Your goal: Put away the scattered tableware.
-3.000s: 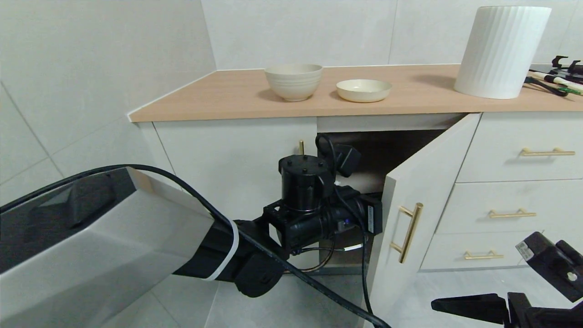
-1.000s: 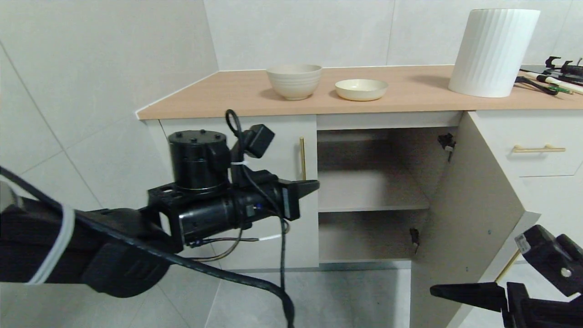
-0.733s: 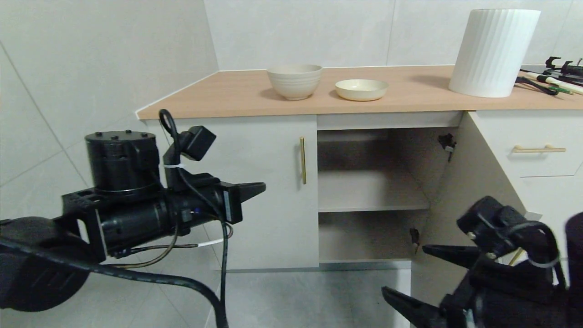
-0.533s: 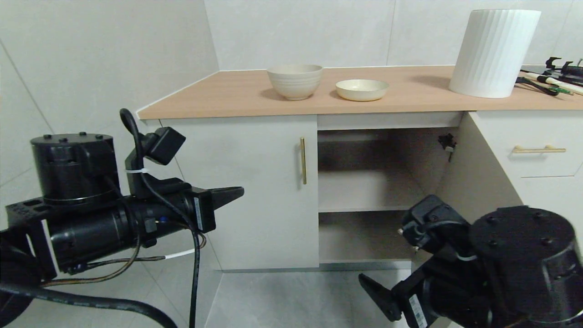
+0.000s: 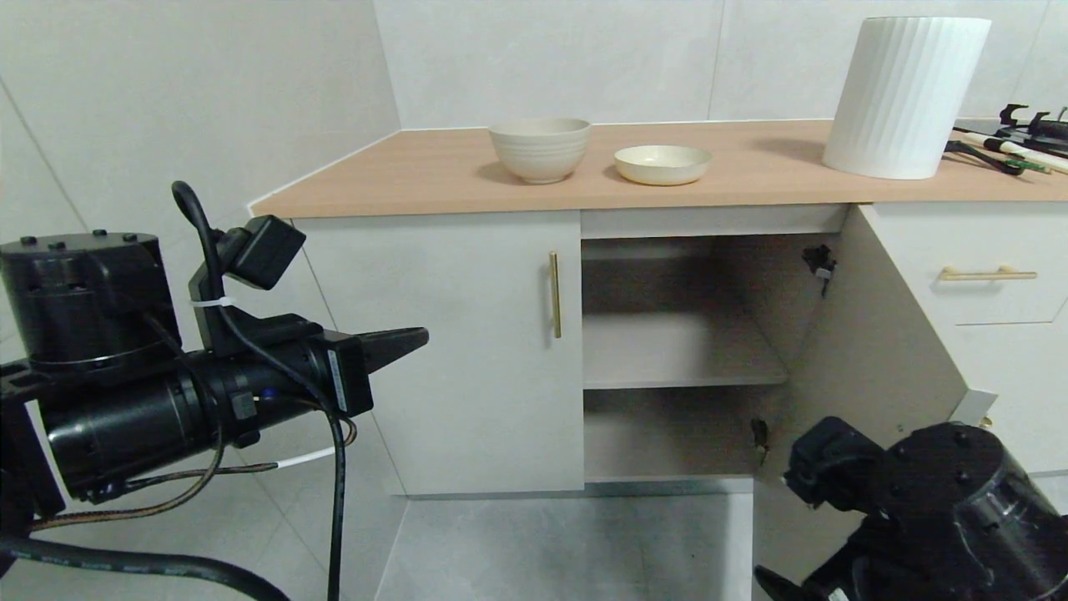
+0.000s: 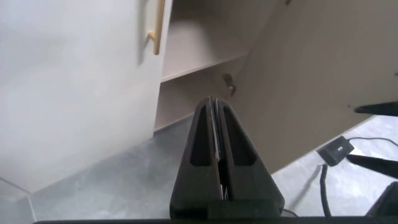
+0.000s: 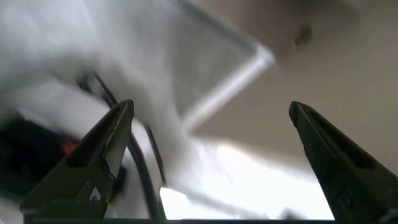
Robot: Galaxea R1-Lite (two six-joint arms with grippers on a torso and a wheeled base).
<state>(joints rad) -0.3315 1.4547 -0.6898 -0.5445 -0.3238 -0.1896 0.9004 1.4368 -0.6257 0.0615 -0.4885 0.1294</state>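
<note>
While held low before the cabinet [image 5: 467, 351], pressed together on nothing — left tool [image 5: 415, 337]; spread wide — right tool [image 7: 210, 111]. On the table's [image 5: 400, 179] left half, near its front edge: bowl [image 5: 540, 148], with dish [image 5: 663, 164] just beside, not touching.

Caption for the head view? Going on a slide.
Cabinet door open, bowl and dish on the counter, left gripper shut below counter level.
</note>
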